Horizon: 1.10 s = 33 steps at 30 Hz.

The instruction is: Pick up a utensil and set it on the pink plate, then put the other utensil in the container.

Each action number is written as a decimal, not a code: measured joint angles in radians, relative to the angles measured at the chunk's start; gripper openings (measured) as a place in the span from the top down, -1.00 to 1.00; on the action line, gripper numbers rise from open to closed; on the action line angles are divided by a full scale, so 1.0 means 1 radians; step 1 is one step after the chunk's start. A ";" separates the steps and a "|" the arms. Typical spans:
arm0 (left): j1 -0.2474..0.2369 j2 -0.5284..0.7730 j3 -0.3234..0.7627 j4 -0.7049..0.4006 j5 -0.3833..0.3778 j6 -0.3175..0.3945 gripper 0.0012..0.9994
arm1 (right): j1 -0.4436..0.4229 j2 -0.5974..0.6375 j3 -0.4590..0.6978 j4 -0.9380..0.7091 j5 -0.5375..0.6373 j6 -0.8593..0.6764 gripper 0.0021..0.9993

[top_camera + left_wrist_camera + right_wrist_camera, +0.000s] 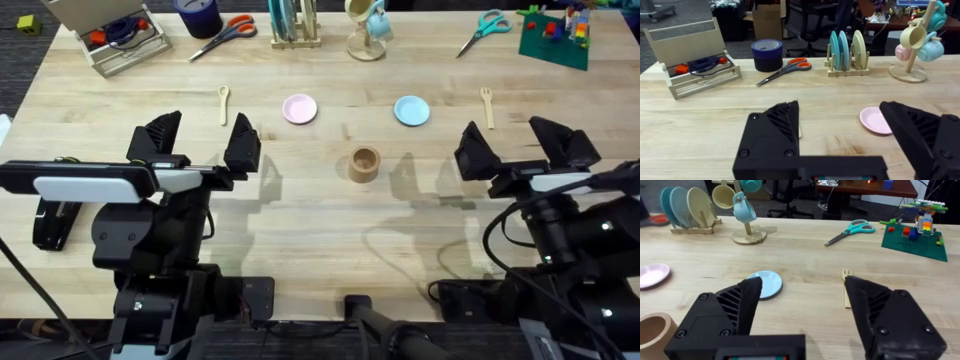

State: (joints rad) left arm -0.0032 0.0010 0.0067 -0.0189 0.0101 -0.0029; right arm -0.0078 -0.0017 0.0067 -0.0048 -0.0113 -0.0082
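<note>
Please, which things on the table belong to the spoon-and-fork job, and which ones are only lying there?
Belong to the job: wooden spoon, pink plate, wooden fork, wooden cup.

Only lying there: blue plate, orange scissors, teal scissors, plate rack, mug tree, brick model.

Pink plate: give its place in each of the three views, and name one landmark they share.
Overhead: the pink plate lies left of centre, between the wooden spoon and the blue plate.
Left wrist: it lies on the wood beside the right finger of the left hand, partly covered by it.
Right wrist: it is cut off at the frame edge, beyond the wooden cup.
Shared landmark: the mug tree.
</note>
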 joint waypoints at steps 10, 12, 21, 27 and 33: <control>0.000 0.000 0.000 -0.005 0.000 0.003 -0.96 | 0.000 0.000 0.000 -0.003 0.000 0.000 -0.99; 0.000 0.000 0.000 -0.006 0.000 0.003 -0.96 | 0.000 0.000 0.000 -0.003 -0.004 0.000 -0.99; 0.000 0.000 0.000 0.000 0.000 0.003 -0.96 | 0.000 0.000 0.000 0.000 -0.012 0.000 -0.99; 0.000 0.000 0.002 0.003 0.000 0.003 -0.96 | -0.002 0.000 0.000 0.035 -0.031 0.000 -0.99; 0.000 0.000 0.103 -0.139 0.000 0.003 -0.96 | -0.002 0.000 0.021 0.010 -0.032 0.000 -0.99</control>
State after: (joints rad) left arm -0.0032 0.0010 0.1093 -0.1582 0.0101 0.0006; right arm -0.0097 -0.0013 0.0274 0.0050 -0.0436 -0.0079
